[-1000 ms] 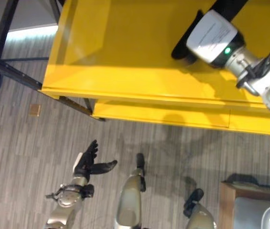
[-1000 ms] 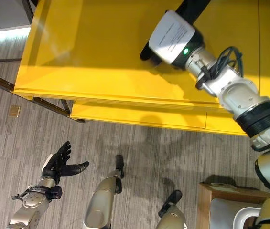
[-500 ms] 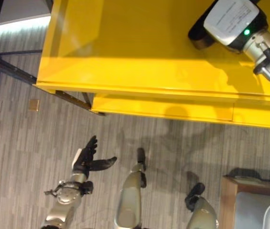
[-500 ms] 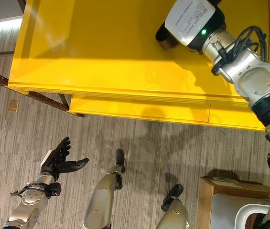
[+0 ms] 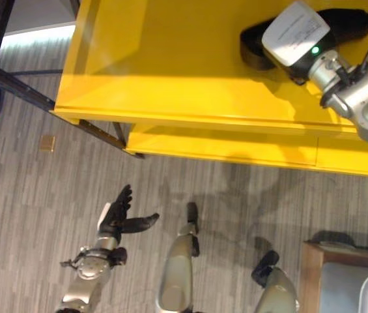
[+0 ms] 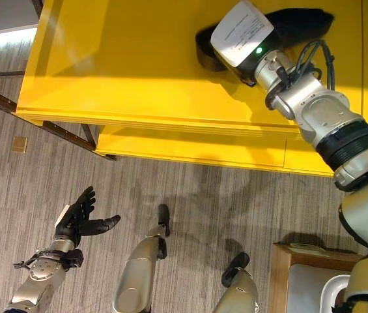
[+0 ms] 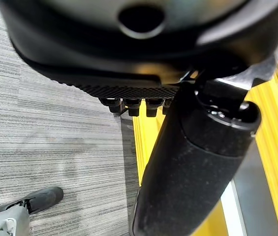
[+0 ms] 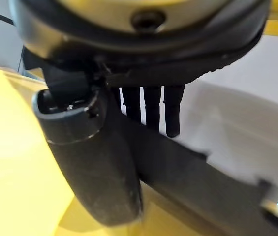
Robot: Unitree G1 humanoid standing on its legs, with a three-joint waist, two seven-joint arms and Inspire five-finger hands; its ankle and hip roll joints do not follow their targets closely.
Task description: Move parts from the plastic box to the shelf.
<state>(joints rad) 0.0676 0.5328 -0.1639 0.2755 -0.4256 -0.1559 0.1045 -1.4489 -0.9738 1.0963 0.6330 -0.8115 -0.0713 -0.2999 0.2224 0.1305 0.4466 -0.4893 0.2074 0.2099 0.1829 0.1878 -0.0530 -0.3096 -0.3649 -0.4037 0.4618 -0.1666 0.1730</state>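
Since a second ago we see the right hand (image 6: 204, 47) open a little over the yellow metal shelf (image 5: 170, 65), a long black part (image 6: 297, 26) lying on the shelf past its wrist; whether its fingers grip the part we cannot tell; the left hand (image 5: 120, 218) stays low over the grey striped carpet floor (image 5: 27, 195), fingers spread, holding nothing; a wooden-edged box (image 5: 340, 280) sits at lower right.

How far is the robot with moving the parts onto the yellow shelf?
Done: one long dark part is over the yellow shelf, apparently resting on it. In hand: the right hand is over that part's middle; its grip cannot be seen. The left hand hangs open and empty above the floor. Left: letting go, then fetching more from the box at lower right, contents hidden.
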